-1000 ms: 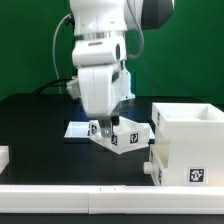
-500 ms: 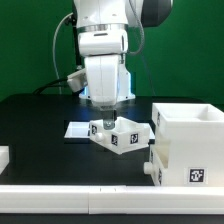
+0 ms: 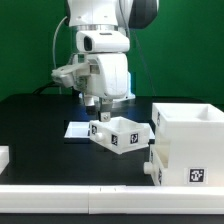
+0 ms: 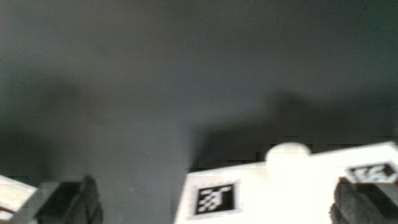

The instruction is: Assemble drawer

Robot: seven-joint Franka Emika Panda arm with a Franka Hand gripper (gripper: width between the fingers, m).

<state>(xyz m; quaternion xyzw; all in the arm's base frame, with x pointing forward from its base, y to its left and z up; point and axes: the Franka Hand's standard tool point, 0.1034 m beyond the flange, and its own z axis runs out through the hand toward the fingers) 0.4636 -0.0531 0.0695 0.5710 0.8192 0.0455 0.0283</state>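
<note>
Gripper (image 3: pixel 103 105): hangs above the small tray (image 3: pixel 122 135), clear of it. The wrist view shows both fingertips (image 4: pixel 71 203) spread wide with only the tray's tagged wall in view past the gap. Finding: jaws open, nothing held.

Small tray: rests on the black table (image 3: pixel 40 140) near the middle of the counter, turned at an angle to the counter's front edge. It sits just in front of the marker board (image 3: pixel 75 130) and just beside the box shell (image 3: pixel 187 148). Whether tray and shell touch cannot be told. A small round white knob (image 4: pixel 285 153) shows on the tray in the wrist view.

Box shell: stands upright near the front edge, toward the corner on the exterior view's right, open side up, tag facing the camera. It sits just behind the white bar (image 3: pixel 80 196) that runs along that edge.

Assessment: the drawer is not yet assembled, as the tray is outside the shell. The open jaws off to one side of the tray's tagged wall suggest the arm is not yet lined up for a grasp there. The tray's skew to the shell likely calls for squaring before insertion. Risk: a closing finger could catch the wall's rim and push the tray off line.
</note>
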